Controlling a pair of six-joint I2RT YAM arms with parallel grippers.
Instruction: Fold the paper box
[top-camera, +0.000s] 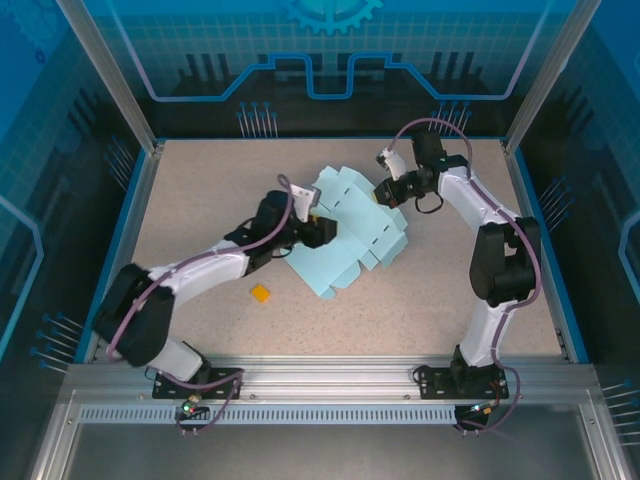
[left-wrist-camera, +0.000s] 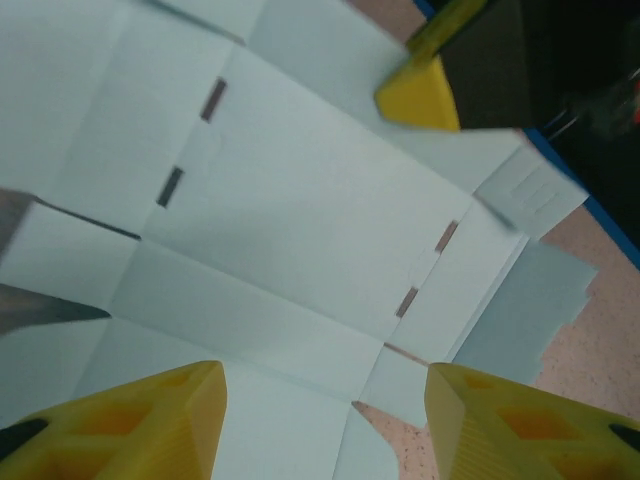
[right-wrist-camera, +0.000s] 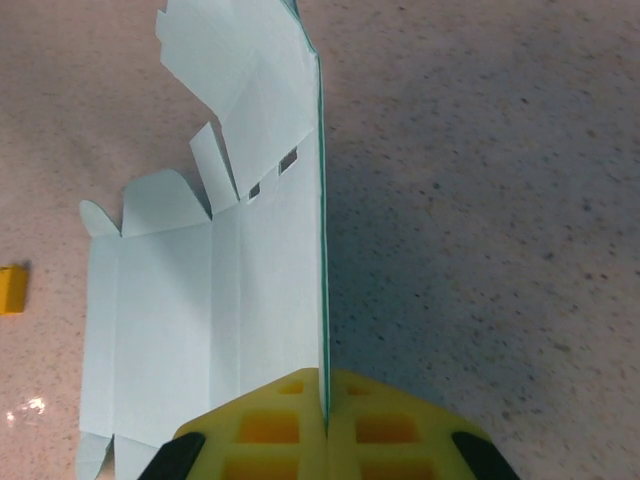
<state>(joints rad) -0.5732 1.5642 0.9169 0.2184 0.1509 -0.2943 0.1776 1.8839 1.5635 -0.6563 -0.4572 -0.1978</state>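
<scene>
The paper box (top-camera: 350, 245) is a pale blue die-cut sheet lying mostly flat at the middle of the table, with creases, slots and tabs showing. My left gripper (top-camera: 326, 232) hovers over its left part. In the left wrist view this gripper (left-wrist-camera: 325, 420) stands open, its yellow fingers (left-wrist-camera: 150, 425) apart above the sheet (left-wrist-camera: 300, 200) with nothing between them. My right gripper (top-camera: 383, 190) is at the sheet's far right edge. In the right wrist view it (right-wrist-camera: 325, 420) is shut on a raised panel of the sheet (right-wrist-camera: 260, 290), seen edge-on.
A tiny orange square (top-camera: 260, 293) lies on the speckled table in front of the sheet, also visible as the orange square (right-wrist-camera: 10, 290) in the right wrist view. A blue rim (top-camera: 130, 230) and metal posts border the table.
</scene>
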